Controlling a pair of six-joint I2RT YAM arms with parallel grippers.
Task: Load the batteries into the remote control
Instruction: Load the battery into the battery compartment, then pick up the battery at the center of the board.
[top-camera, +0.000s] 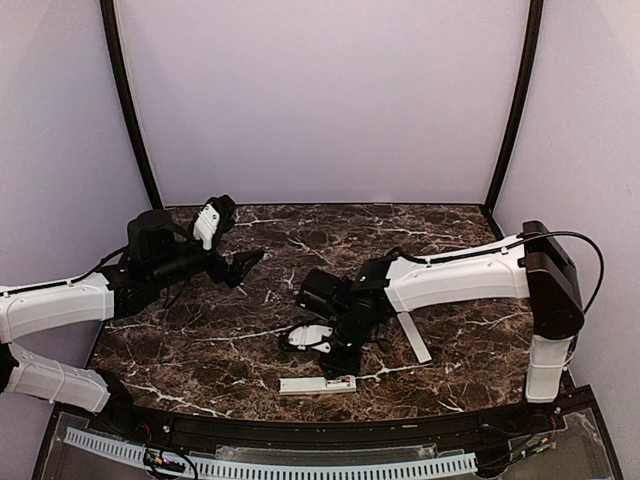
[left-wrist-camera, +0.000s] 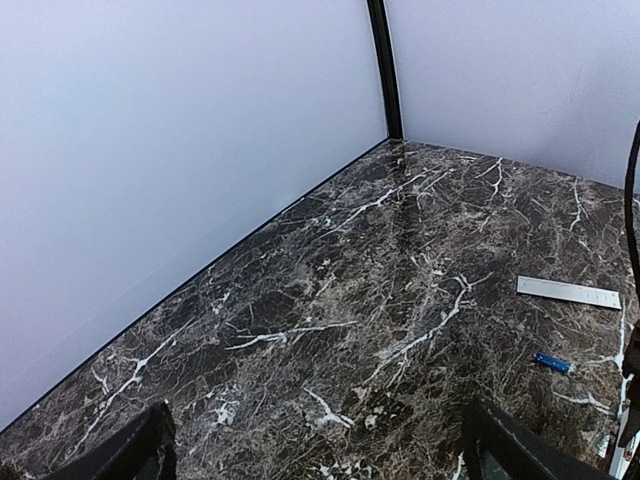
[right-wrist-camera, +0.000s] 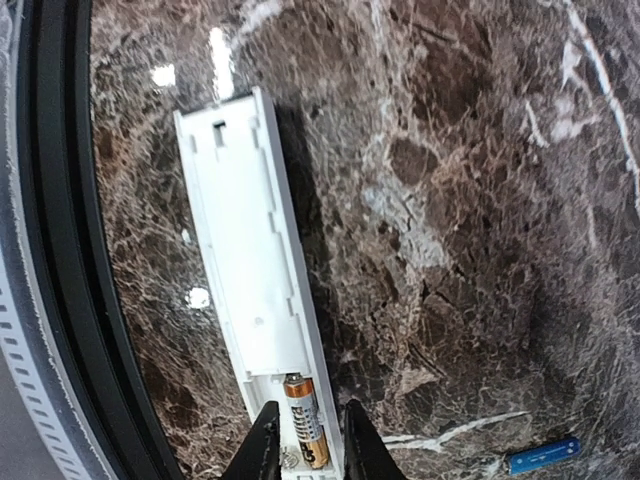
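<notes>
**Right pincer narrow over the remote's battery end, left pincer wide and empty**

From above, the left pincer (top-camera: 245, 263) hangs over the left part of the dark marble table (top-camera: 300, 225). Its black fingers point to the right and there is nothing between them. The right pincer (top-camera: 340, 362) points down close to the near edge, just over the remote control (top-camera: 318, 385), a slim white bar that lies flat along this edge. A thin, flat, grey-white cover strip (top-camera: 414, 337) lies apart from the remote, to the right, beside the right arm.

In the left wrist view, the two black fingers (left-wrist-camera: 140, 450) stand wide apart at the bottom corners and hold nothing. Between them is only glossy brown stone with white veins. Further ahead lie the cover strip and, nearer, a small blue battery (left-wrist-camera: 551, 362), a short cylinder. The two do not touch.

In the right wrist view, the remote control lies with its back open, a long shallow tray of white plastic with small notches. At its near end a gold and black battery (right-wrist-camera: 303, 425) sits in the compartment. The black fingers (right-wrist-camera: 262, 445) stand one on each side of it, and the gap is narrow, a little wider than this battery. I cannot tell whether they touch the battery or the walls of the remote. The blue battery lies on the stone to the right, well apart from the remote.
</notes>
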